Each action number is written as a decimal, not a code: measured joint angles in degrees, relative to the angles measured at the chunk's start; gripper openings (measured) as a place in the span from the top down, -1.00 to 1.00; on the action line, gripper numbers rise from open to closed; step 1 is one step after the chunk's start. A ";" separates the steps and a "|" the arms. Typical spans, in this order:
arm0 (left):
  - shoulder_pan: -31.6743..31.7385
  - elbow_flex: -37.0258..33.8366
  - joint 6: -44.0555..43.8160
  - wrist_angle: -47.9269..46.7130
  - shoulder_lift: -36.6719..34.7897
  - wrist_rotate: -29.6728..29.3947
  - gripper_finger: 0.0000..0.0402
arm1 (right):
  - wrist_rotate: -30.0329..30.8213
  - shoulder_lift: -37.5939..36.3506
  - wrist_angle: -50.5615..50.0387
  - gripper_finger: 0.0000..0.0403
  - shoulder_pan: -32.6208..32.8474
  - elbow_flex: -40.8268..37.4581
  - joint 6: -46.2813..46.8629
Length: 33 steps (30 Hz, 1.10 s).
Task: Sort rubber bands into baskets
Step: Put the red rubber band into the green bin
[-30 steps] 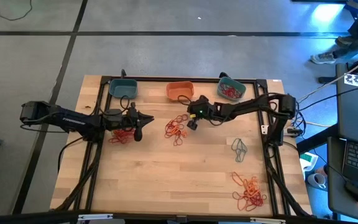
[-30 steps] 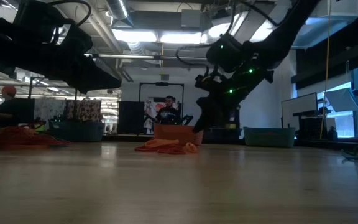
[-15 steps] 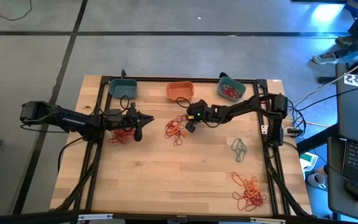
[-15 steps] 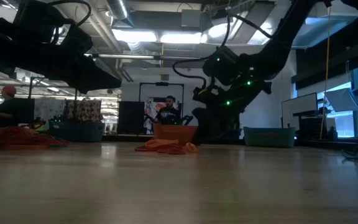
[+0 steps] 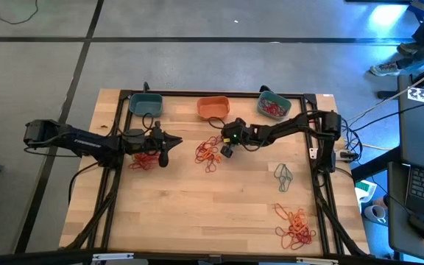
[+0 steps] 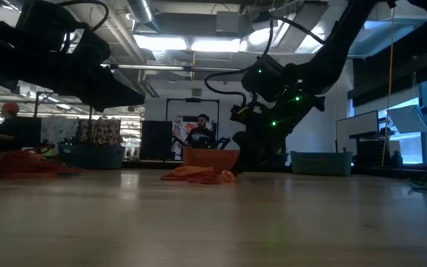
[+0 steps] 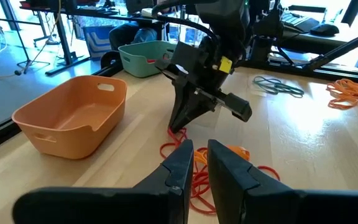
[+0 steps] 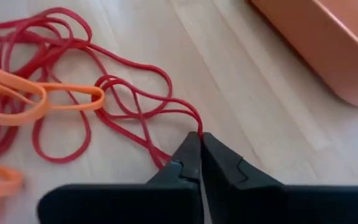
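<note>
High view: right hand [image 5: 226, 149] is down at the mixed red/orange pile [image 5: 207, 154] mid-desk, just in front of the orange basket [image 5: 213, 107]; left hand [image 5: 163, 156] waits over a small red clump [image 5: 143, 161] on the left side. Red bands already lie in the right teal basket [image 5: 274, 106]; left teal basket [image 5: 145, 104] looks empty. A grey-teal bunch [image 5: 283, 175] and an orange heap [image 5: 295, 226] lie well apart on the right of the desk [image 5: 219, 213]. Low view: right hand [image 6: 249, 148] is low beside the pile, but the pinch is too dark to read. Left wrist view: left hand [image 7: 199, 163] has fingers nearly together, nothing seen between them; the right hand's tips touch the desk at the pile edge. Right wrist view: right hand [image 8: 200, 152] is clenched on a red band [image 8: 138, 112] at the tip of its loop. To do this well, I'd lift straight up and slowly so the strand slips free of the orange band [image 8: 39, 99] it crosses, then carry it to the basket holding red. The red band's loops stretch away from the fingertips toward the pile, its long axis roughly along the orange basket's front wall.
</note>
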 joint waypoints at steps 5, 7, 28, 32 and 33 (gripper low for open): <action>0.00 0.00 0.07 -0.02 0.00 0.00 0.78 | 2.48 -2.12 -2.68 0.98 0.29 -0.16 -1.06; 0.00 0.00 0.09 -0.03 -0.01 0.00 0.78 | 4.25 -4.26 -3.69 0.98 0.79 -0.15 -1.84; -0.02 0.00 -0.37 0.00 -0.01 0.01 0.78 | 27.03 -21.50 -29.46 0.97 3.69 -0.13 -1.31; -0.02 -0.01 -0.40 -0.05 0.00 0.00 0.78 | 29.27 -25.76 -35.15 0.97 3.69 -0.13 -0.89; -0.02 0.00 -0.41 -0.03 0.01 0.00 0.78 | 29.87 -26.76 -36.42 0.97 3.51 -0.13 -0.53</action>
